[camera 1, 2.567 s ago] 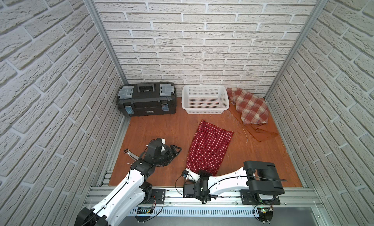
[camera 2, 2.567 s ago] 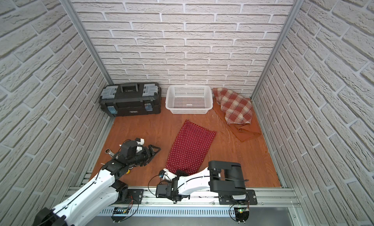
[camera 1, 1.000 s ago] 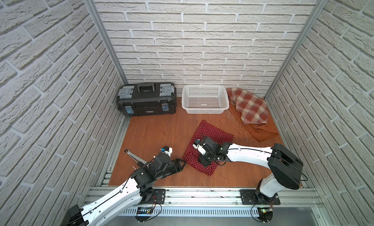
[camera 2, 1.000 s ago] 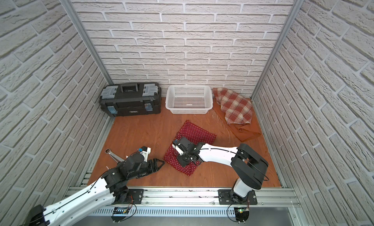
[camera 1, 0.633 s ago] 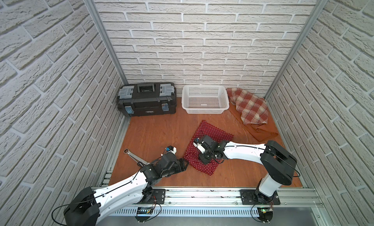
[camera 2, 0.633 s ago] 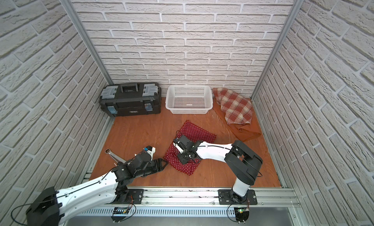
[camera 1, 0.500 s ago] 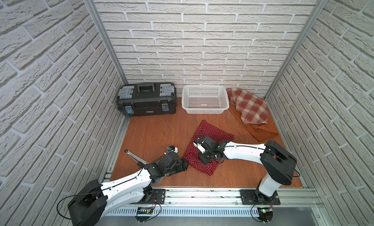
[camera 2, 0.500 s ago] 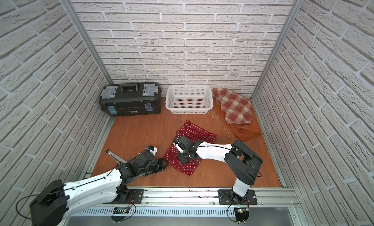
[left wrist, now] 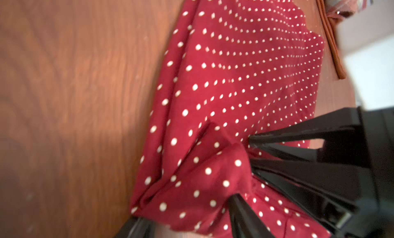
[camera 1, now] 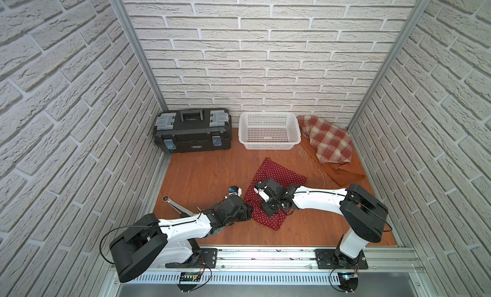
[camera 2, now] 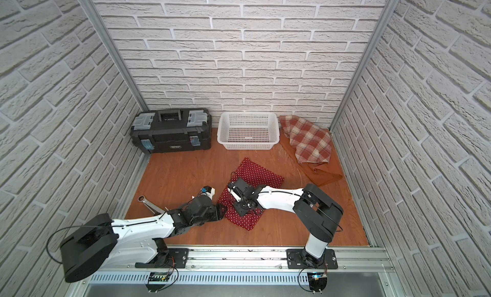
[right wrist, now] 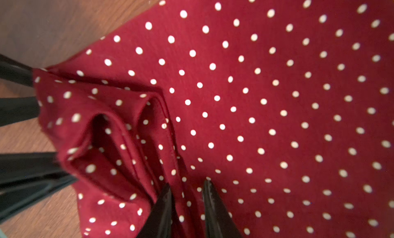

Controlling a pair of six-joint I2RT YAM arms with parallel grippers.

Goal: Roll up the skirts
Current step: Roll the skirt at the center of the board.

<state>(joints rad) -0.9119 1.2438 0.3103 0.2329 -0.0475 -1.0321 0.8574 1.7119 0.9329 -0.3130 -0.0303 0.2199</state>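
Pinching polka-dot skirt [right wrist: 255, 98] fold, my right gripper [right wrist: 187, 183] narrow; my left gripper [left wrist: 240, 168] half-open astride bunched edge, grip unclear.

White brick-pattern walls [camera 1: 265, 56] enclose the far, left and right sides. The reddish-brown wooden table [camera 1: 207, 176] shows faint glare. A metal rail [camera 1: 265, 253] lines its near edge.

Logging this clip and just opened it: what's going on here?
Both arms are on the dotted skirt, which lies partly folded over on the table. The right gripper pinches the folded layers, and the left gripper is closing on a bunch of cloth at the skirt's edge. The plaid skirt lies unrolled on the orange skirt beside the basket, with no gripper on either.
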